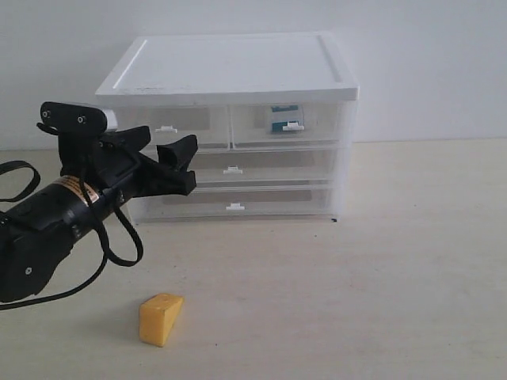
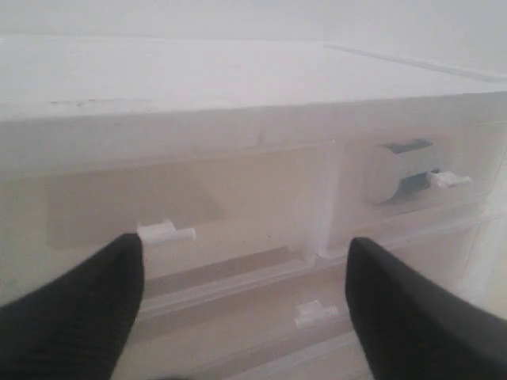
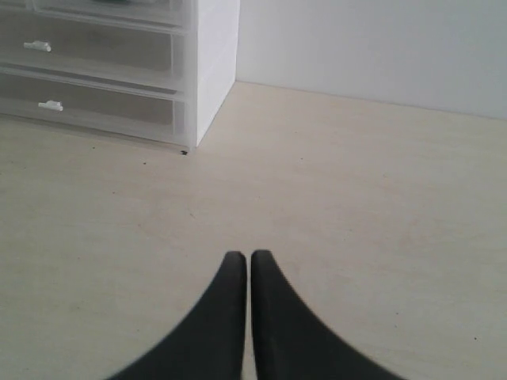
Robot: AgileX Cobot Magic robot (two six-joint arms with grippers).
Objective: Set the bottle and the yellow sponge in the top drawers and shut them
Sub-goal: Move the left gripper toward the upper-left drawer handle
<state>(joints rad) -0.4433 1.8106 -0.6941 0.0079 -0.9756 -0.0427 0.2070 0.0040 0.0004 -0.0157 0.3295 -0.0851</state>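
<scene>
Teal bottle is already sitting inside the right top drawer, which is looking shut. Lying near the worktop's front edge, left of middle, is the yellow sponge, not yet picked. Spread wide, the left gripper is hovering just before the shut left top drawer. Pressed together, the right gripper is idling over the worktop.

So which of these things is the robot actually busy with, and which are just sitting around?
In the job:
- yellow sponge, on the table
- bottle, already inside the right top drawer
- top drawers, both shut
- left gripper, open, facing them

Just there:
- two full-width drawers below
- cabinet's white top
</scene>
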